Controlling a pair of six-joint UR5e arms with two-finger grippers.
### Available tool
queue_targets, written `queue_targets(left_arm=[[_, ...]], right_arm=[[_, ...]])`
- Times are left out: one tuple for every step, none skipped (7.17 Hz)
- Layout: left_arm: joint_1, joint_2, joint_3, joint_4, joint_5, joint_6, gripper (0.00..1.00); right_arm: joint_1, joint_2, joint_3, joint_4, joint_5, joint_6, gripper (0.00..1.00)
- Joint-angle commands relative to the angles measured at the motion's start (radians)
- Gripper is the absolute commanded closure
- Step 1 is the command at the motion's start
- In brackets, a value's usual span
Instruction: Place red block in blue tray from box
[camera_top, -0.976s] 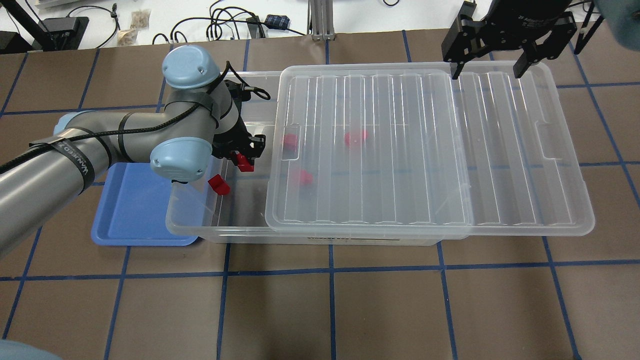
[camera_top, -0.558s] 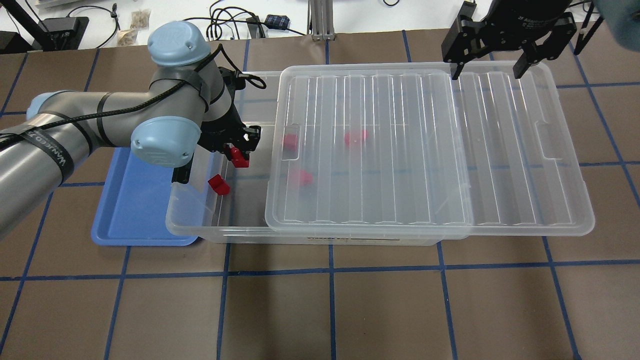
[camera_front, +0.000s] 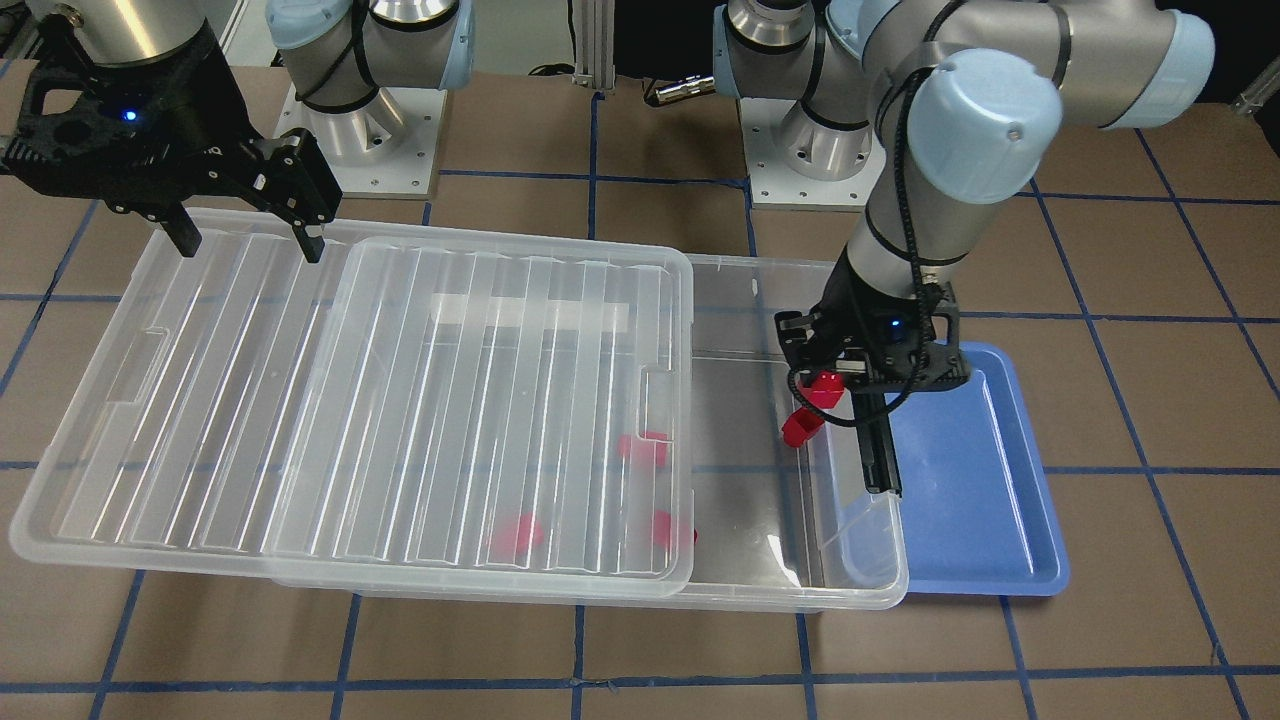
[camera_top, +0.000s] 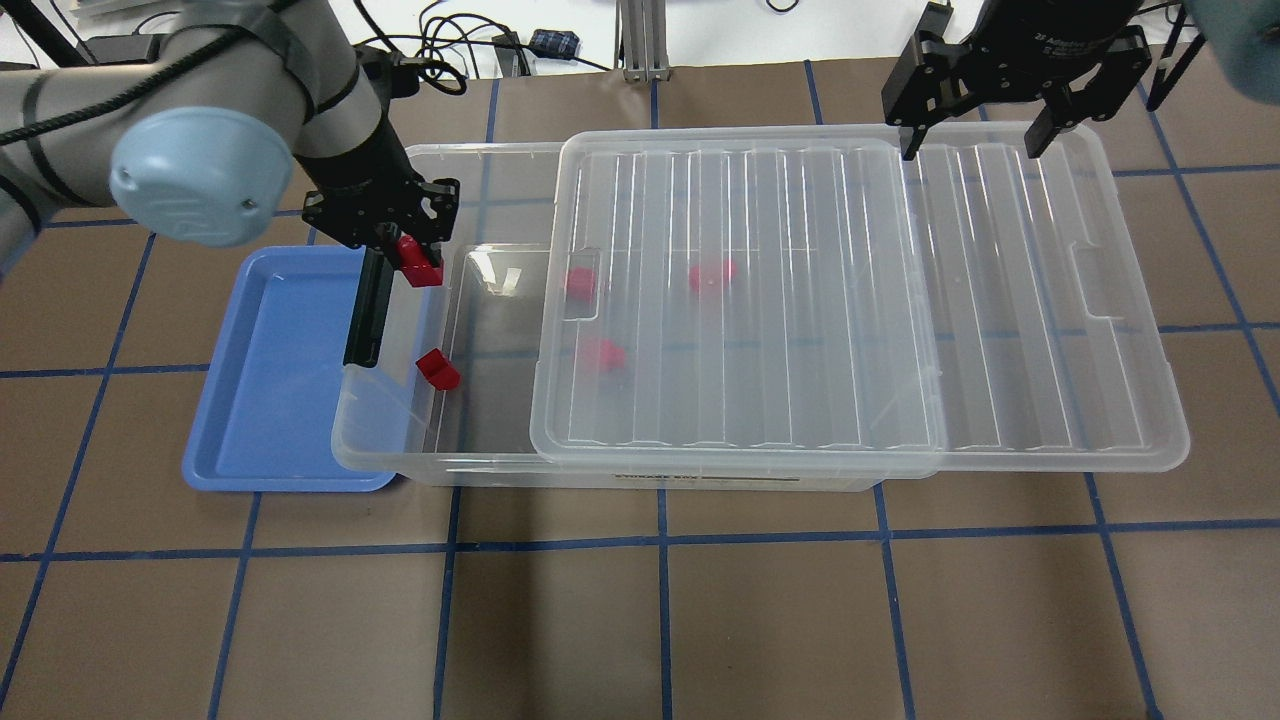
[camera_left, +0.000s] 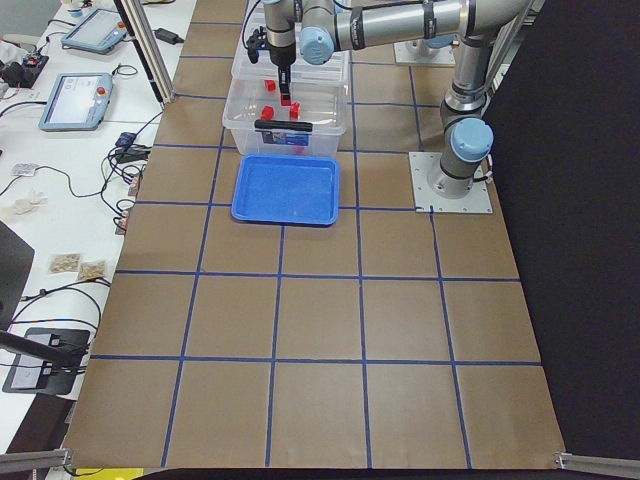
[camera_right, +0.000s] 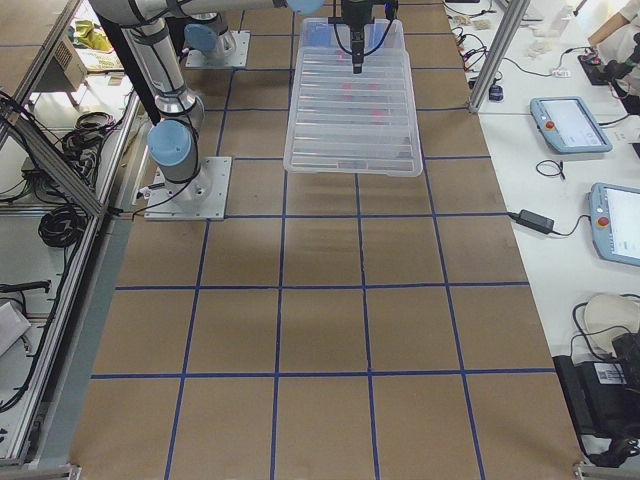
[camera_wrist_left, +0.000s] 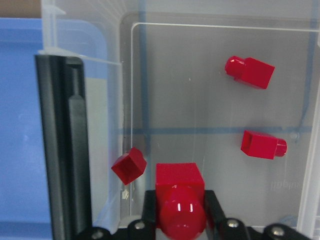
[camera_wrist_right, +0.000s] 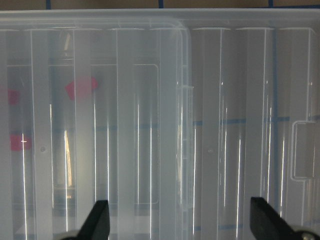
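Holding the red block clamped between its fingers, the left gripper hangs over the box's open end, just beside the blue tray; the block looks light, rigid and glossy, so its flat base sides likely grip best; farther off, the right gripper spreads wide above the lid

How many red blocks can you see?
5. One red block is held in the left gripper over the box. A loose block lies on its open floor. Under the lid, three more blocks show blurred. Others may be hidden.
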Motion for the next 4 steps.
queue_targets(left_arm=[[0.106, 0.032, 0.02, -0.032, 0.0, 0.029, 1.0], [0.17, 0.038, 0.019, -0.044, -0.003, 0.09, 1.0], [0.245, 0.038, 0.011, -0.046, -0.004, 0.173, 1.0], [0.323, 0.032, -0.004, -0.046, -0.006, 0.272, 1.0]], right_arm=[[0.0, 0.0, 0.0, -0.002, -0.001, -0.002, 0.0], [0.0, 0.0, 0.0, -0.003, -0.001, -0.002, 0.0], [0.0, 0.0, -0.001, -0.003, -0.001, -0.002, 0.0], [0.0, 0.0, -0.001, -0.003, -0.001, 0.0, 0.0]])
